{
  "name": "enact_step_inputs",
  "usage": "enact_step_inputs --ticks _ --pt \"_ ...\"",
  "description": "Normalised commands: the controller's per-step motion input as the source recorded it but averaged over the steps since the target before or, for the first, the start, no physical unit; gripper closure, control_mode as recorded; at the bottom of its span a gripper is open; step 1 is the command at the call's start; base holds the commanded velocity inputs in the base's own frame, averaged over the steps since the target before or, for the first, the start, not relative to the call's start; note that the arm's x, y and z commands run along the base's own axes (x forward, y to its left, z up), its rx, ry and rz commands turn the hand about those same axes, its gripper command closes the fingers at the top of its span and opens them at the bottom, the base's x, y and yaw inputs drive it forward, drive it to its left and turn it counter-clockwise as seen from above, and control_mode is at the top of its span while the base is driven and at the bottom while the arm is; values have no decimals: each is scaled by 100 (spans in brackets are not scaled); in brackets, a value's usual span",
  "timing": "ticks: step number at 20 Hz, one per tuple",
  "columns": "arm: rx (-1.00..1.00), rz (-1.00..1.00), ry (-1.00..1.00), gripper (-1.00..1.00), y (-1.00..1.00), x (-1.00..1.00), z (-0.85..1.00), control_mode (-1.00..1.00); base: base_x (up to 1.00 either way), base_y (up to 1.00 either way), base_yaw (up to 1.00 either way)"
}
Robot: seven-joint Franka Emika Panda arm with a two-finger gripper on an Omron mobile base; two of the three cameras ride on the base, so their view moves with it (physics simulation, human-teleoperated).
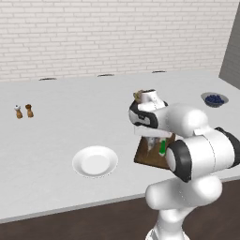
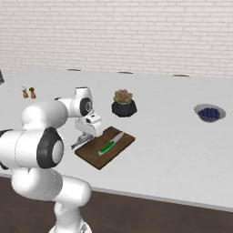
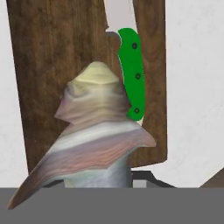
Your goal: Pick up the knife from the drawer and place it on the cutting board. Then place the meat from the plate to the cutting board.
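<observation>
The meat (image 3: pixel 94 131) hangs in your gripper (image 2: pixel 80 142), fingers clamped on it, above the cutting board (image 3: pixel 48 65); the knife (image 3: pixel 131 72) already lies there (step 1 of 2 done); plate (image 1: pixel 95 161) emptied; you need only lower and release.

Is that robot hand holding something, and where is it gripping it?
The gripper holds the fish above the cutting board; the exact grip spot is hidden.
</observation>
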Motion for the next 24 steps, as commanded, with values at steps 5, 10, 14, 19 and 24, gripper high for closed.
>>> enact_step_inputs --ticks 5,10,14,19,24 --pt "0 0 4 100 -4 41 -20 -100 0 0 0" --pt "0 0 1 100 -3 25 -54 -100 0 0 0" --pt "0 0 0 100 -3 17 -59 -100 0 0 0" --pt "0 0 3 100 -2 27 -35 -100 0 0 0" --pt "0 0 0 100 -9 20 -27 -100 0 0 0"
